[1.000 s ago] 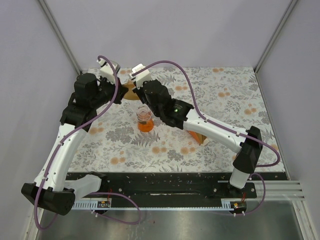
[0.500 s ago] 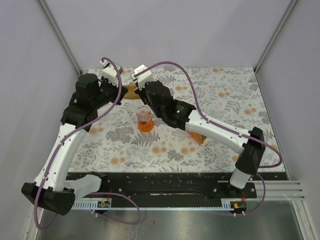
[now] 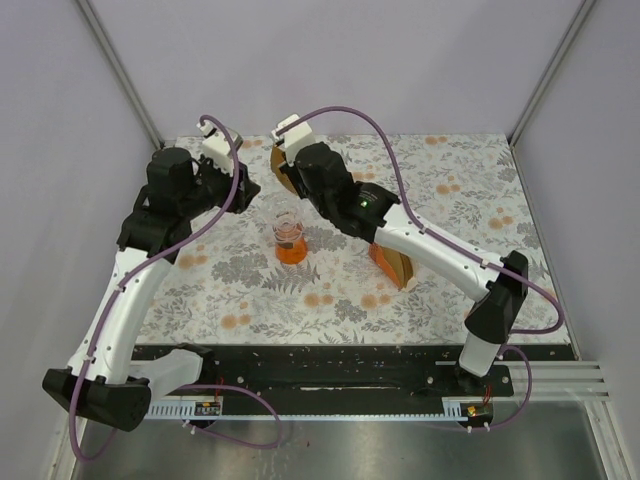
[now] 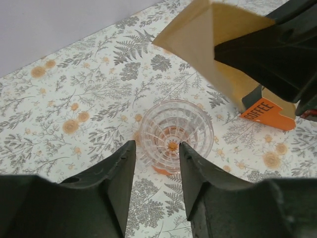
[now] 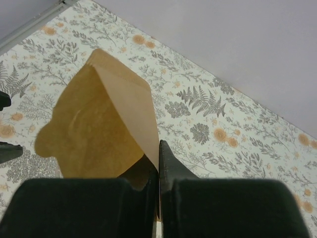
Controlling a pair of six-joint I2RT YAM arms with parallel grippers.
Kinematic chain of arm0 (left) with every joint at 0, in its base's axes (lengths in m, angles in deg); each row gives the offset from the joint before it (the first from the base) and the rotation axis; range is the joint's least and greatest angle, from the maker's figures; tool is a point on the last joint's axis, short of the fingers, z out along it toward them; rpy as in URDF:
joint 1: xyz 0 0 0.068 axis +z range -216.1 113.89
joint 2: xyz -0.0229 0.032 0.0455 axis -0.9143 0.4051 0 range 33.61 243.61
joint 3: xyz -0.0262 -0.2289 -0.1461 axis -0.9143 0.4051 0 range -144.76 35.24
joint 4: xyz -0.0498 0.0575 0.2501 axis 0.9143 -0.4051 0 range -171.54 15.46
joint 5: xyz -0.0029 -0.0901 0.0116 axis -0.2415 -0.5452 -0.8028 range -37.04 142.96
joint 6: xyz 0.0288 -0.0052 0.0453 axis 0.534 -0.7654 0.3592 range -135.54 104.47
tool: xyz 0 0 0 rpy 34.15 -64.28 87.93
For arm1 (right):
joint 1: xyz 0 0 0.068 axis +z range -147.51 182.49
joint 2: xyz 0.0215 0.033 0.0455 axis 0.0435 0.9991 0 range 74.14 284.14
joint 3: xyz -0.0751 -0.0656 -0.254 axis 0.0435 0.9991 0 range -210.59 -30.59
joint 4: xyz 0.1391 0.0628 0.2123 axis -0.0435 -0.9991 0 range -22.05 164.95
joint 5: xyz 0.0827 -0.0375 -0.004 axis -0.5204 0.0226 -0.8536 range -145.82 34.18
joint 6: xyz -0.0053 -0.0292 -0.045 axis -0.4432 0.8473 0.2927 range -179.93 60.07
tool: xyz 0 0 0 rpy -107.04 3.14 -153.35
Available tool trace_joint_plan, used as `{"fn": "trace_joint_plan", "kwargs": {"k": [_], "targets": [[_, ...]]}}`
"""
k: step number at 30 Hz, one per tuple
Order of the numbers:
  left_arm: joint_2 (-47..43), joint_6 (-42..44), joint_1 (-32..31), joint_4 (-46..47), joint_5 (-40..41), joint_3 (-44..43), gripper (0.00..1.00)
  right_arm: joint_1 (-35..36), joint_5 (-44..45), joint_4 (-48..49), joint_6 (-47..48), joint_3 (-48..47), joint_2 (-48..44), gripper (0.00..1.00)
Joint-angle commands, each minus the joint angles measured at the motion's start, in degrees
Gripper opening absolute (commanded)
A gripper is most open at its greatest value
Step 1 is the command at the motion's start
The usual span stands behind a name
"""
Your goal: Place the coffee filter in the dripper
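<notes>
The coffee filter (image 5: 99, 124), a light-brown paper cone, hangs in the air with one edge pinched in my right gripper (image 5: 158, 148), which is shut on it. From the top view the coffee filter (image 3: 279, 163) and right gripper (image 3: 287, 172) sit behind the dripper (image 3: 290, 240). The dripper (image 4: 176, 136), clear with an orange base, stands upright and empty on the floral cloth. My left gripper (image 4: 156, 145) is open above it with nothing between its fingers, and the filter (image 4: 213, 44) hangs up to its right. In the top view the left gripper (image 3: 245, 190) is left of the filter.
A beige wedge-shaped holder (image 3: 395, 262) with an orange "COFFEE" base (image 4: 265, 110) stands right of the dripper, under the right forearm. Grey walls close the back and sides. The black base rail (image 3: 330, 365) runs along the near edge.
My left gripper has opened and let go of the filter. The right gripper, still shut on the filter, has carried it a little to the right, away from the left gripper.
</notes>
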Motion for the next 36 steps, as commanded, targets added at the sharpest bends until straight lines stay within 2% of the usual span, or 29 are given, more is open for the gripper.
{"fn": "trace_joint_plan", "kwargs": {"k": [1, 7, 13, 17, 21, 26, 36], "targets": [[-1.43, -1.39, 0.46, -1.31, -3.58, -4.68, 0.49, 0.08, -0.93, -6.95, -2.23, -6.23, 2.12, 0.00], [-2.22, -3.06, 2.39, -4.21, -4.90, -8.90, 0.59, -1.76, -5.94, -20.64, -6.62, -16.60, 7.03, 0.00], [-2.40, -8.41, 4.68, -4.05, -3.67, -8.56, 0.64, -2.02, -10.60, -40.32, -9.96, -37.93, 17.49, 0.00], [-2.40, -12.63, 5.56, -3.17, -2.18, -6.80, 0.67, -2.29, -13.15, -50.10, -10.84, -50.78, 23.74, 0.00], [-1.97, -17.20, 6.09, -1.41, -3.40, -3.64, 0.69, -2.82, -15.70, -51.96, -11.55, -51.16, 24.27, 0.00], [-1.88, -22.65, 6.17, 2.02, -7.96, 0.58, 0.82, -2.90, -18.69, -53.01, -12.69, -50.28, 24.10, 0.00], [1.02, -25.29, 6.17, 4.57, -11.23, 2.16, 0.82, -3.26, -21.15, -55.04, -12.78, -52.21, 28.58, 0.00]]}}
